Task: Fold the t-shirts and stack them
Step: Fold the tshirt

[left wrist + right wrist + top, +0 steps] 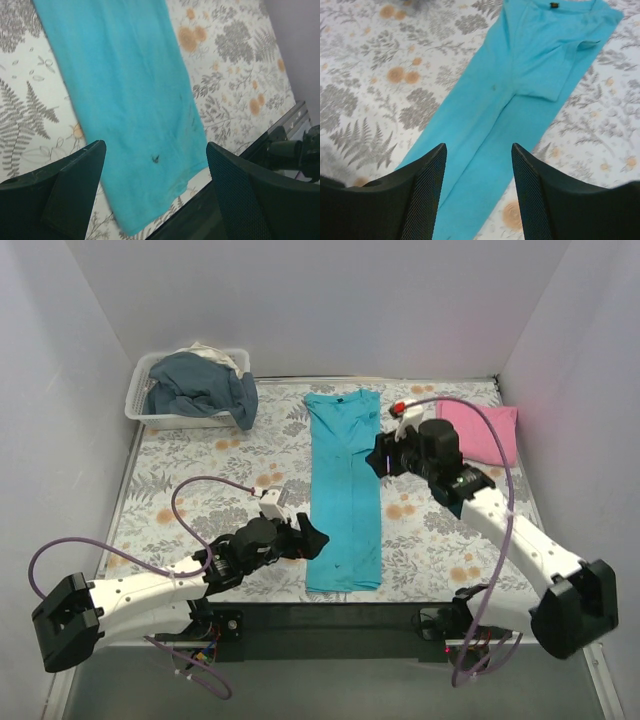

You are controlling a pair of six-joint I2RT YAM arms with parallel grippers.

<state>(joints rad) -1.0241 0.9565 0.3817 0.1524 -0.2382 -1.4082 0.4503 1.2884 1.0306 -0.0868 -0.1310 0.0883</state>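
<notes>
We see both arms reaching inward, left gripper (316, 537) and right gripper (380, 456) spread empty at opposite edges of the narrow-folded turquoise cotton t-shirt (345, 495)

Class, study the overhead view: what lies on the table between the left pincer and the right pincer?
The turquoise t-shirt, folded into a long strip, lies flat between the left pincer and the right pincer; the top view shows it.
</notes>
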